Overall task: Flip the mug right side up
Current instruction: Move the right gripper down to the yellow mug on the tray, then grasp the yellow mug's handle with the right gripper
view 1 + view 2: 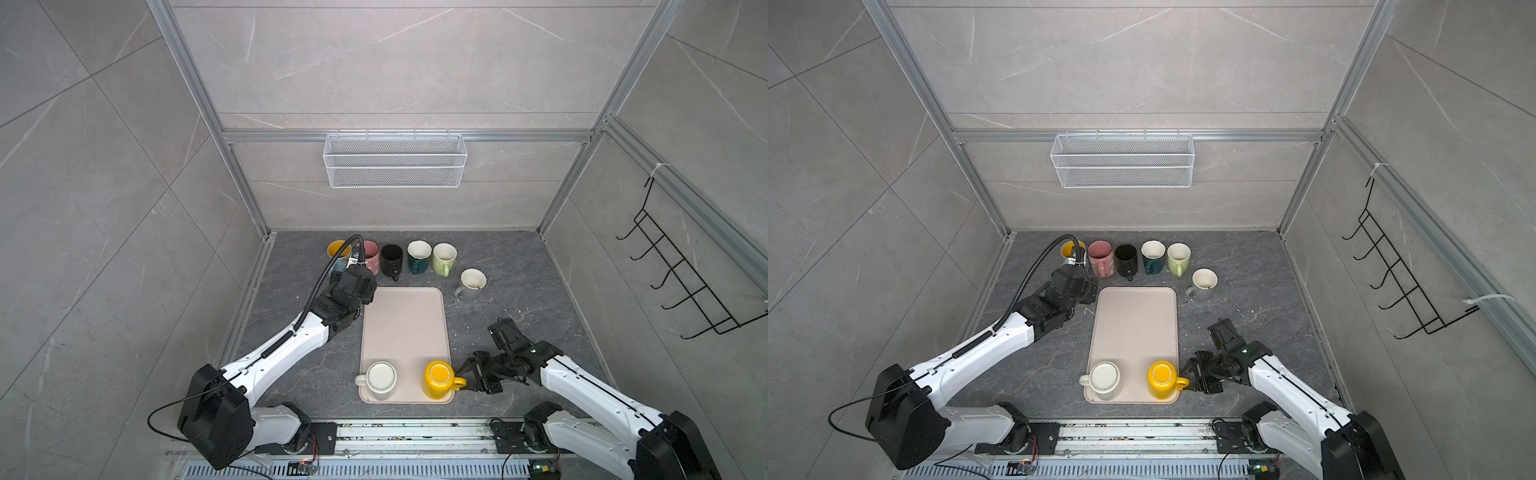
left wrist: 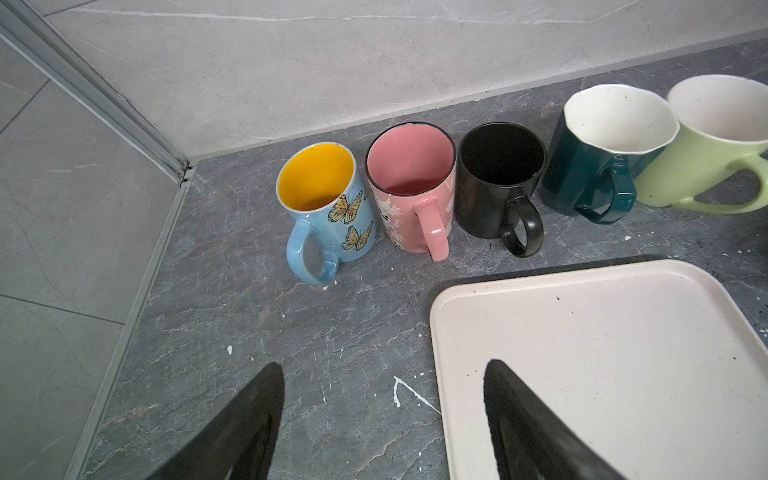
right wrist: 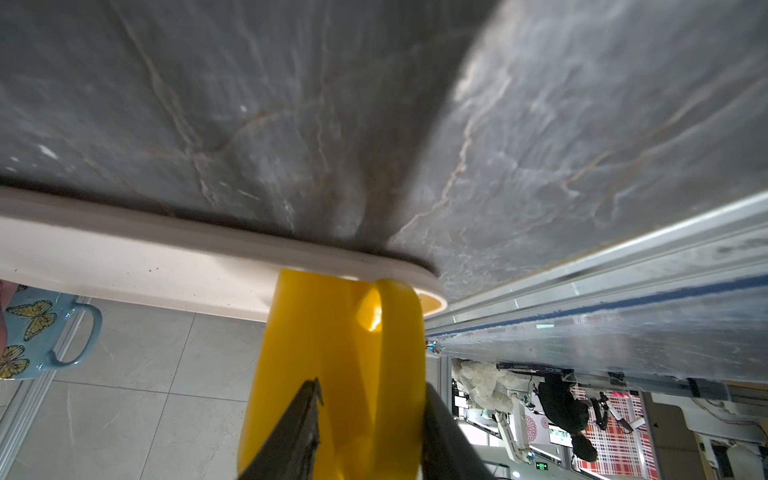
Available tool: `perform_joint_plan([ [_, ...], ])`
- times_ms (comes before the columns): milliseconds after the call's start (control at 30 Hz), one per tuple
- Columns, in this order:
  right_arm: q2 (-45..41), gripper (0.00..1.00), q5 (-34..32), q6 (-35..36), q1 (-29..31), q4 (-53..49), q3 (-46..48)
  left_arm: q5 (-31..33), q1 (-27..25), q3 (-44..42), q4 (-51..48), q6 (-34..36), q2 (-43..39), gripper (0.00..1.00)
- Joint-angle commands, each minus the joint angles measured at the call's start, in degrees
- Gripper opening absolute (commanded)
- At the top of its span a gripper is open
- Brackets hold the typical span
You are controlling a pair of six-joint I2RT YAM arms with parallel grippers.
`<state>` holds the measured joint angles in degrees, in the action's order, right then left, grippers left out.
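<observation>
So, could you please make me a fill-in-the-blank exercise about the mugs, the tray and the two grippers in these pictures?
1. On the tray stand ____ mugs, both upside down.
2. The right gripper has its jaws on either side of the ____ of the yellow mug.
3. In the back row, the mug between the pink mug and the dark green mug is ____.
4. The left gripper is open and holds ____.
Missing words: two; handle; black; nothing.
</observation>
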<state>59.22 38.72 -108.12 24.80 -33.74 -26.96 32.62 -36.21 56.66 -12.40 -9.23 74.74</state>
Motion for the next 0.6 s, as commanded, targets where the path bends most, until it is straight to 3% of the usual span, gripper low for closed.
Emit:
perform_joint_plan([
  [0, 2.14, 0.41, 0.98, 3.46, -1.55, -0.76, -2.41, -0.15, 0.66, 2.15, -0.08, -1.18, -0.22, 0.78],
  [300, 9.46, 0.39, 2.65, 11.15, -4.66, -3.43, -8.56, -0.63, 1.83, 1.79, -0.19, -1.52, -0.10, 0.78],
  [567, 11.53, 0.39, 3.38, 12.96, -4.67, -3.43, -8.82, -1.13, 2.01, 1.84, -0.43, -1.86, 0.02, 0.78],
])
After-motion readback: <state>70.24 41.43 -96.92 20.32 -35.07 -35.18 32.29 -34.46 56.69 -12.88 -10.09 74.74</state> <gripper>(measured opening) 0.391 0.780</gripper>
